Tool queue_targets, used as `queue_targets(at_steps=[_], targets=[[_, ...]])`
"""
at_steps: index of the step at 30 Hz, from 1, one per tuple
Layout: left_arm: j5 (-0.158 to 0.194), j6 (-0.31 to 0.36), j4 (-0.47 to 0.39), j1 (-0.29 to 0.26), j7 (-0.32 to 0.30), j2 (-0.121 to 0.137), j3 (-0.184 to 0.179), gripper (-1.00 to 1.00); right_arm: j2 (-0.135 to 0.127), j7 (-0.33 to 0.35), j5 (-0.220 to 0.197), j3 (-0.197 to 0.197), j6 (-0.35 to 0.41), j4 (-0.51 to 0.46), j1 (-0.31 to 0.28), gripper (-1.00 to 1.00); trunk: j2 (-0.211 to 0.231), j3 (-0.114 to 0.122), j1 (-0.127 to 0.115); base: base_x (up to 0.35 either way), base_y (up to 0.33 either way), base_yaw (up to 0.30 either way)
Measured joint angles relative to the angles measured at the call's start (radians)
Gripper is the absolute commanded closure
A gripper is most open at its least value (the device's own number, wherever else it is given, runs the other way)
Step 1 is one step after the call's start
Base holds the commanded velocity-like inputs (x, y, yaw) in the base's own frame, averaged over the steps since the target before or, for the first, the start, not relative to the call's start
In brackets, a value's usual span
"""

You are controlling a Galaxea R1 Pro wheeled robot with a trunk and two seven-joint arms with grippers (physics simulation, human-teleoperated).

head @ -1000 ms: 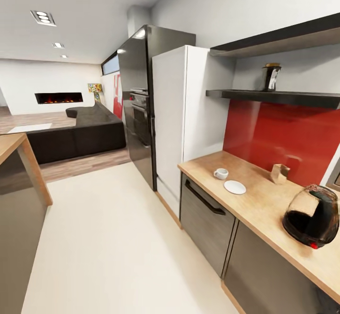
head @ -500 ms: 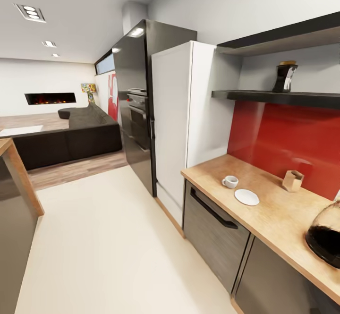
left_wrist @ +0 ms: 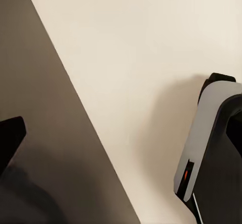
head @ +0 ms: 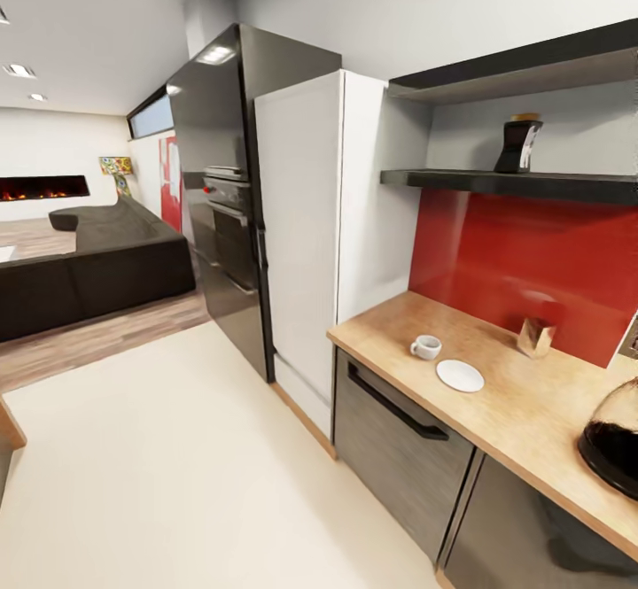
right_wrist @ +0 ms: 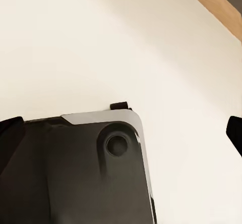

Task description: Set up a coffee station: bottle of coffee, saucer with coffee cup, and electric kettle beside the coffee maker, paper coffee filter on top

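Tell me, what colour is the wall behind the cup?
Shiny red. The wall behind the cup shows best in the head view.

beige wood-grain countertop (head: 532,407) | white ceramic cup (head: 426,347) | white round saucer (head: 460,375) | glossy red backsplash (head: 532,261) | dark brown jar (head: 517,143), yellow lid

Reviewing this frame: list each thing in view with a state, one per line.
bottle of coffee: upright on the lower kitchen shelf, not yet moved.
coffee cup: upright on the kitchen countertop, beside the saucer, not on it.
saucer: flat, bare.
electric kettle: on the countertop, cut off by the frame edge.
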Motion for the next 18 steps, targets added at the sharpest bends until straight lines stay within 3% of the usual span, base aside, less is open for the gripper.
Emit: queue_targets(at_steps=[18], targets=[[0.0, -0.001, 0.0, 0.0, 0.0, 0.0, 0.0, -1.0, 0.0, 0.0, 0.0, 0.0, 0.0, 0.0, 0.0, -1.0, 0.0, 0.0, 0.0, 0.211, 0.275, -0.261]])
